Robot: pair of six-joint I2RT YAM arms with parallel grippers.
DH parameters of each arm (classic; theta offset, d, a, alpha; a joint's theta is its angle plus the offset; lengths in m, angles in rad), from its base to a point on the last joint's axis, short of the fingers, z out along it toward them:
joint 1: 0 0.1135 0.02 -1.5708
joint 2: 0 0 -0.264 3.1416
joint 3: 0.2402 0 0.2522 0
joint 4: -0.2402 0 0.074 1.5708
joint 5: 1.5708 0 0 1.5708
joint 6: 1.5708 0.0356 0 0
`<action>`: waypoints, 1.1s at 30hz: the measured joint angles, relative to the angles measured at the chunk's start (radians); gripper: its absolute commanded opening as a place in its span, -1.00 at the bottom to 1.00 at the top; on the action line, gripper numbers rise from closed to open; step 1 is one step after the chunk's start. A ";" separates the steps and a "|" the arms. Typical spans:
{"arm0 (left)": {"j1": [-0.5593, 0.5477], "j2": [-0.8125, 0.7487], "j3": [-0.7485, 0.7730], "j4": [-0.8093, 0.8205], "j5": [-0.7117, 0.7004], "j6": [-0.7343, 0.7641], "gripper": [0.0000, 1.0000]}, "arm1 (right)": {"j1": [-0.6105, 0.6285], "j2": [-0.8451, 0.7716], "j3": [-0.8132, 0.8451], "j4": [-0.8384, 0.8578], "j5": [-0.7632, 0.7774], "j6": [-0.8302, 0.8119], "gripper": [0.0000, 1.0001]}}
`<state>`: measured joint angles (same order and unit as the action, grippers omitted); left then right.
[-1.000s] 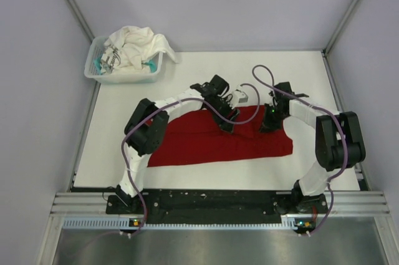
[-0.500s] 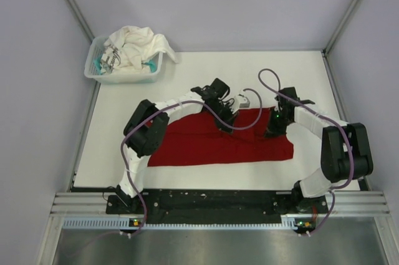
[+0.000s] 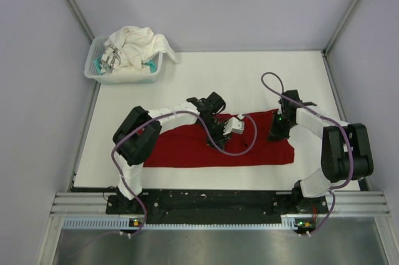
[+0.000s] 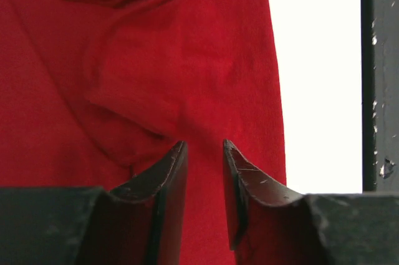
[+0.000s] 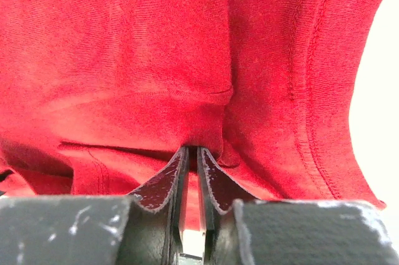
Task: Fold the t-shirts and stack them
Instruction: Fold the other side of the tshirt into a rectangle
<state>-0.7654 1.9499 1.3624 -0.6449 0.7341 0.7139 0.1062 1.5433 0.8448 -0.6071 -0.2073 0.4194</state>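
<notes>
Left tool (image 4: 204, 146): we see its two fingers parted by a narrow gap with nothing between them, the tips low over a creased patch of the red t-shirt (image 3: 181, 151).
Right tool (image 5: 192, 149): we see it closed on a bunched fold at the red t-shirt's right end.
Red t-shirt: it lies as a long band across the near half of the tabletop (image 3: 206, 78), between the two arms.
White t-shirt (image 3: 134, 43): it sits crumpled in the basket (image 3: 124, 78) at the far left corner, well apart from both tools.
</notes>
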 measured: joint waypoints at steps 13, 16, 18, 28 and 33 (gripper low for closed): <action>-0.011 -0.105 -0.048 -0.044 -0.042 0.072 0.19 | 0.046 -0.147 0.014 -0.028 -0.016 -0.035 -0.33; -0.006 -0.128 -0.014 0.011 -0.045 -0.022 0.19 | 0.076 -0.171 0.025 0.008 -0.082 -0.029 -0.37; -0.005 -0.109 0.028 0.045 -0.054 -0.087 0.15 | 0.084 -0.166 0.025 0.035 -0.109 -0.014 -0.52; -0.002 0.137 0.204 0.098 -0.051 -0.316 0.10 | 0.094 0.039 0.012 0.152 -0.186 0.051 -1.00; -0.006 0.138 0.187 0.095 -0.024 -0.312 -0.24 | 0.085 0.032 -0.057 0.161 -0.167 0.070 -1.00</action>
<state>-0.7712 2.0884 1.5494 -0.5503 0.7101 0.4019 0.1917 1.5757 0.7876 -0.4465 -0.3740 0.4896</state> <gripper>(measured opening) 0.494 0.003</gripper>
